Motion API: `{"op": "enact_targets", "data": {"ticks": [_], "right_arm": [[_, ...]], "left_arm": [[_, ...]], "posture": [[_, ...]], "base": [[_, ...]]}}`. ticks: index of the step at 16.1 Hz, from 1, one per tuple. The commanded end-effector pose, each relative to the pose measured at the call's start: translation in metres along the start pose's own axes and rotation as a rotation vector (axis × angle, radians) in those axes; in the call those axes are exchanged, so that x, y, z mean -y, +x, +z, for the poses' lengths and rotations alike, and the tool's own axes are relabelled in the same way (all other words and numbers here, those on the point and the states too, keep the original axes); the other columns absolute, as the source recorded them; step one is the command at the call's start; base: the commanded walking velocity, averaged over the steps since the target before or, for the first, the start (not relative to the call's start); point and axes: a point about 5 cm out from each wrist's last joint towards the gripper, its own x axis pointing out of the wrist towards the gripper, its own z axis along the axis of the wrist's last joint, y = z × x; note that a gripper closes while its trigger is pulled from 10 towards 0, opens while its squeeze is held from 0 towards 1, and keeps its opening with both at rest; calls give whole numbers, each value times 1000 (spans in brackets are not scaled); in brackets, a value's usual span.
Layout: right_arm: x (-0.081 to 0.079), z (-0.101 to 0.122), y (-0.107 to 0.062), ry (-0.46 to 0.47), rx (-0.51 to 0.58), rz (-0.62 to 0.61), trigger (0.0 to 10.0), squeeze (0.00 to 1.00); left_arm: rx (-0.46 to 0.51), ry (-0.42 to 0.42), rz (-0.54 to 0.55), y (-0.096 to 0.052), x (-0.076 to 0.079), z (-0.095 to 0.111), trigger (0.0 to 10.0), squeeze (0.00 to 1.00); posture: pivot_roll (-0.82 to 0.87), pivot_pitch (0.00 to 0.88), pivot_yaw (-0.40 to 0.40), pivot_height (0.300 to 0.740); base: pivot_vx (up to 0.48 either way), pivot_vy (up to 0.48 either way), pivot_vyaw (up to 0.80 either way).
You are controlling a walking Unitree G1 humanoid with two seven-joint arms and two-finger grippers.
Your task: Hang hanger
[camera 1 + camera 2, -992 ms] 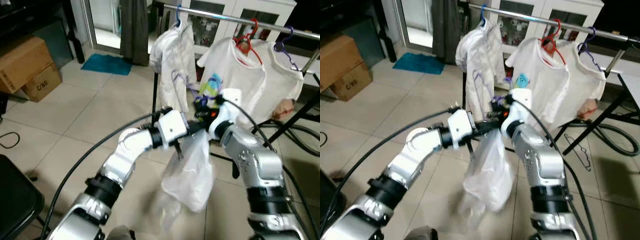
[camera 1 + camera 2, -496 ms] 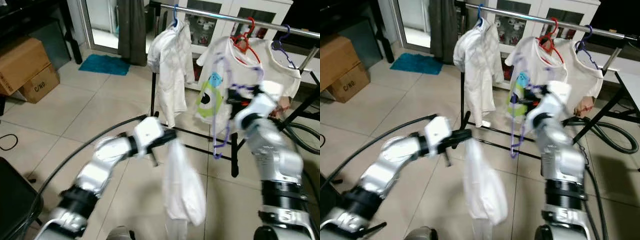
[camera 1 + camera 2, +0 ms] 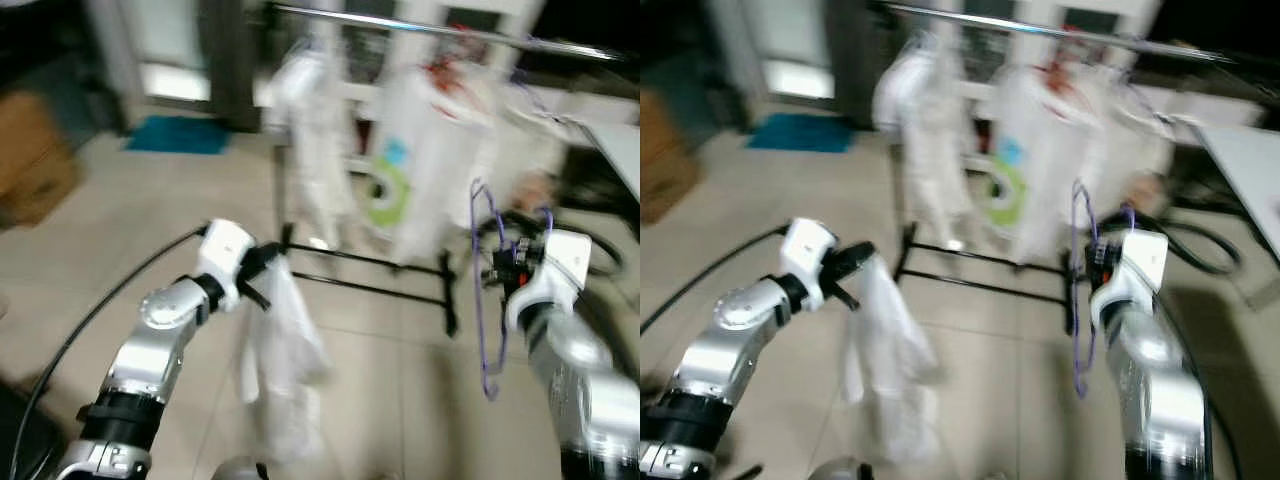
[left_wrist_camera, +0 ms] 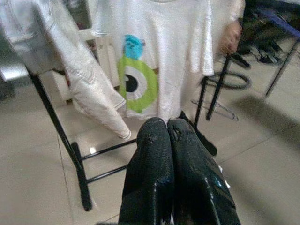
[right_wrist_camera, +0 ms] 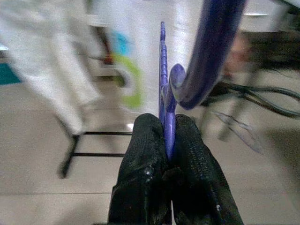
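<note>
The head views are blurred. My left gripper [image 3: 262, 268] is shut on the top of a white garment [image 3: 280, 360], which hangs limp below it at centre left. In the left wrist view its fingers [image 4: 154, 154] are pressed together. On the right, my right gripper [image 3: 505, 262] is shut on a thin purple hanger [image 3: 487, 300] that stands upright, its loop hanging below the gripper. The right wrist view has the purple hanger [image 5: 164, 70] pinched between the black fingers [image 5: 145, 150]. The metal rail [image 3: 450, 30] runs across the top, beyond both grippers.
On the rail hang a white jacket [image 3: 310, 130], a white T-shirt with a green eye print [image 3: 410, 150] on a red hanger [image 3: 445, 68], and another white shirt. The rack's black base bars [image 3: 370, 285] cross the tiled floor. A cardboard box [image 3: 35, 170] stands far left.
The hanger and garment have come apart: my right gripper has carried the purple hanger to the right, my left has drawn the garment leftward. The camera has shifted and blurred.
</note>
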Motion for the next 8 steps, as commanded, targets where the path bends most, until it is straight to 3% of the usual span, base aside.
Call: {"op": "enact_targets", "data": {"ticks": [1, 2, 4, 6, 8], "right_arm": [[-3, 12, -5, -30, 65, -25, 10000, 0], [-6, 9, -15, 17, 84, -66, 10000, 0], [-12, 2, -28, 28, 80, -73, 10000, 0], [-13, -5, -33, 12, 57, -90, 10000, 0], [-10, -16, -34, 25, 3, -101, 10000, 0]], "left_arm": [[39, -40, 43, -1, -1, 8, 10000, 0], [51, -65, 92, -3, -6, 13, 10000, 0], [93, 2, 190, -10, -11, 21, 10000, 0], [92, -44, 202, -15, -12, 18, 10000, 0], [103, -154, 216, -21, -7, 9, 10000, 0]], "posture": [[-4, 0, -19, 740], [-7, 0, -9, 740], [-7, 0, 0, 740], [-7, 0, 0, 740], [-10, 0, 8, 740]], "base": [[0, 0, -800], [0, 0, -800], [0, 0, -800], [0, 0, -800], [0, 0, -800]]}}
